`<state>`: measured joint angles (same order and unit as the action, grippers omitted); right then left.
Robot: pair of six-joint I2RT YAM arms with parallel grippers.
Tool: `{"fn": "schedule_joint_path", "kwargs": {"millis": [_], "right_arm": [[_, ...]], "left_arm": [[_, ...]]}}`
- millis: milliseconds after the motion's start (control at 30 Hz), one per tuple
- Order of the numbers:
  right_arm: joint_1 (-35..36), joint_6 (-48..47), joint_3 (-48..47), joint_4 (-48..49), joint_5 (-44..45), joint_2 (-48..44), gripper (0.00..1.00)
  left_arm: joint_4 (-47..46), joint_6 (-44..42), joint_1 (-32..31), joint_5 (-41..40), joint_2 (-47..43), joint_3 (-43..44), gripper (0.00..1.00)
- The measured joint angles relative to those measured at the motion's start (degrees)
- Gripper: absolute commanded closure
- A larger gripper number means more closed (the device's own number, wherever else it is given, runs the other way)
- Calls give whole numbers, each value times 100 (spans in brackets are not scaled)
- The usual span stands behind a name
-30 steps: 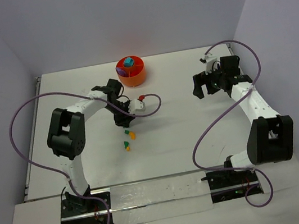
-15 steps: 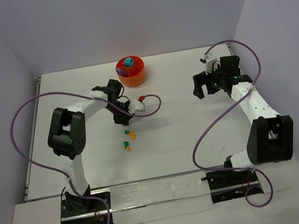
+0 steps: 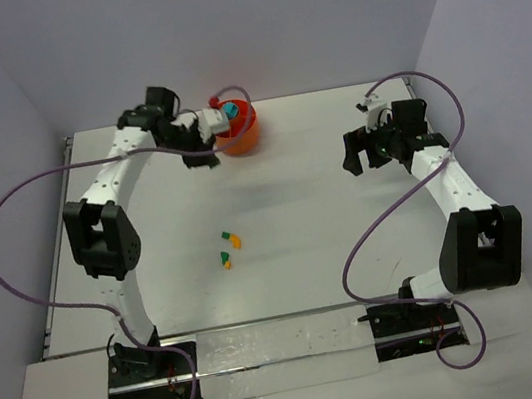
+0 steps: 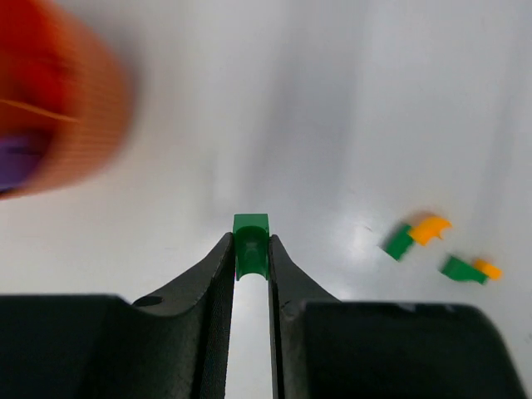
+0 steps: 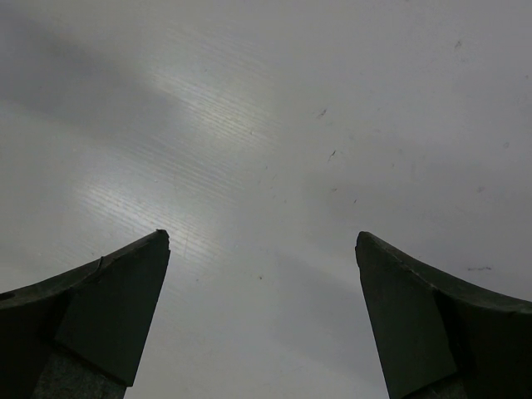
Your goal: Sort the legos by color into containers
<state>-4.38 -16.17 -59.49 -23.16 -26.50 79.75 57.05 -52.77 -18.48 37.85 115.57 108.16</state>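
Nearest, a broad stretch of white table (image 3: 290, 287) is seen beyond the arm bases, and green and orange-yellow legos (image 3: 228, 247) are left loose at about 8 o'clock from its middle, well apart from every edge. Farther out, at 3 o'clock, the right gripper (image 3: 361, 158) is held spread wide over bare surface. At 12 o'clock, near the far edge, a teal brick (image 3: 228, 112) and a blurred purple piece (image 4: 15, 162) are contained in the orange tub (image 3: 242, 138), and just beside its 8 o'clock rim a green brick (image 4: 251, 233) is pinched in the narrowly closed left gripper (image 3: 204, 155).
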Motion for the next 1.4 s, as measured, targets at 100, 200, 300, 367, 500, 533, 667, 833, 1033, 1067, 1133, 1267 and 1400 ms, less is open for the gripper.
{"fn": "schedule_joint_path", "kwargs": {"millis": [100,200,300,367,500,533,667,833,1033,1067,1133,1267,1400], "right_arm": [[0,81,-43,-5,-18,9,0],[0,176,-129,0,-41,34,0],[0,266,-206,0,-57,40,0],[0,321,-243,7,-56,48,0],[0,402,-271,2,-54,95,0],[0,419,-280,0,-54,109,0],[0,457,-288,0,-51,125,0],[0,481,-339,-4,-44,147,0],[0,527,-353,-2,-43,215,0],[1,536,-353,-2,-42,240,0],[2,546,-353,-2,-39,281,0],[2,547,-353,-2,-20,325,0],[2,547,-355,-4,-6,328,0]], "left_arm": [[-306,680,416,345,-28,796,100],[-1297,1626,721,420,-135,709,100],[-2603,2534,867,276,-188,248,100],[-3354,3033,896,147,-132,47,100],[-4683,3891,891,66,367,215,100],[-4946,4063,890,55,524,280,100],[-5651,4592,890,48,1185,633,100],[-6117,5085,890,100,1862,999,100],[-6532,5558,889,287,2131,997,100],[-6588,5615,888,314,2157,997,100],[-6701,5703,886,365,2211,1003,99],[-6766,5817,878,432,2358,1054,98],[-6763,5854,850,454,2519,1157,97]]}}
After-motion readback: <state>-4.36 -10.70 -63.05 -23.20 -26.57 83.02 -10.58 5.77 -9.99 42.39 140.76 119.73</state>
